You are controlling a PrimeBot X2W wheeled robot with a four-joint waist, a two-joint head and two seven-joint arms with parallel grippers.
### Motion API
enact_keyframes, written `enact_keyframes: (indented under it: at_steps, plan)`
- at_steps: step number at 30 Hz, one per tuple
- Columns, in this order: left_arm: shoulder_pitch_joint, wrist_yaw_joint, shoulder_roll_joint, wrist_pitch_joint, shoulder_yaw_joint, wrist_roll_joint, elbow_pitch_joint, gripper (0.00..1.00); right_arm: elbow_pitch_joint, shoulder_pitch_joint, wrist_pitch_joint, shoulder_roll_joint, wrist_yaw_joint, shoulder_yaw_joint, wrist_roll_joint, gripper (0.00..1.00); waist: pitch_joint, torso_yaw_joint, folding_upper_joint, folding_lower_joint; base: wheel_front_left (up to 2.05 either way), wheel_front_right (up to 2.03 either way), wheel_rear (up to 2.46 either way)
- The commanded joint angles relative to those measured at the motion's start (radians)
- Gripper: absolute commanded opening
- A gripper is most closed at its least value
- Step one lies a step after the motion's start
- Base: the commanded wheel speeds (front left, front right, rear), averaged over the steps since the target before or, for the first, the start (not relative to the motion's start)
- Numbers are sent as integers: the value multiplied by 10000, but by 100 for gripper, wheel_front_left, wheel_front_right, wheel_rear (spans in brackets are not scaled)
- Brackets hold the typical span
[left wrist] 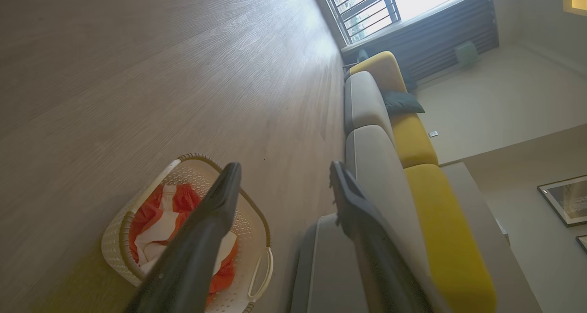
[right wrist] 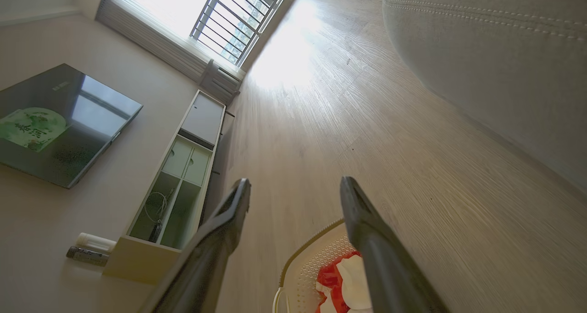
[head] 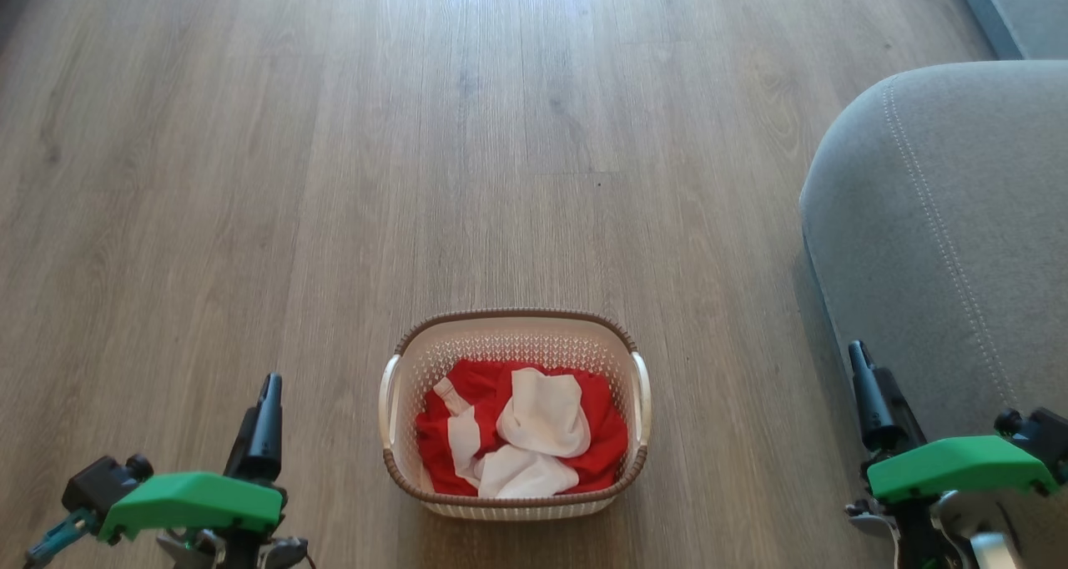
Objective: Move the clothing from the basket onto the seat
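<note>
Pale wood-grain floor (head: pixel 517 118) carries the basket (head: pixel 511 314), which stands straight ahead of me. The clothing (head: pixel 534 423) is heaped inside it, red folds with white parts uppermost.

To the left of the basket my left claw (left wrist: pixel 285 170) hangs with its two fingers spread wide and nothing between them. To the right of the basket my right claw (right wrist: pixel 296 183) is just as wide apart and just as empty. Both are well apart from the rim.

Nothing is lifted yet, so I judge the step in hand to be the reach down into the basket. To do it well I would:
- bring one claw over the middle of the heap;
- come down inside the walls without catching the brown rim or a handle;
- close deep on a thick fold where red and white overlap, so the bundle comes out as one piece rather than trailing a loose part;
- lift straight up before swinging, which should keep the light basket from tipping.

Right of the basket rises the seat (head: pixel 959 219), grey and round-edged with pale stitching, near enough for a short carry.

Off to the left of the basket a low cabinet (right wrist: pixel 183 166) and a dark screen (right wrist: pixel 59 125) line the wall. Beyond the basket a barred window (left wrist: pixel 367 5) throws glare on the planks. To its right, yellow back cushions (left wrist: pixel 412 138) stand behind the seat.
</note>
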Motion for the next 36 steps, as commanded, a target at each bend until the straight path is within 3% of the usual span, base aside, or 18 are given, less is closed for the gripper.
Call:
enact_keyframes:
  at_steps: [1, 36]
  plan:
    - [-199, 31, 85, -80, 91, 238, -386, 100, -403, -349, -160, -68, 1, 108, -265, 100, 0, 3, 0, 0, 0, 0, 0]
    - [63, 525, 113, -1104, -47, 4216, -796, 100, -771, -299, -1192, -102, 1, 532, -5159, 100, -15, 119, 0, 0, 0, 0, 0]
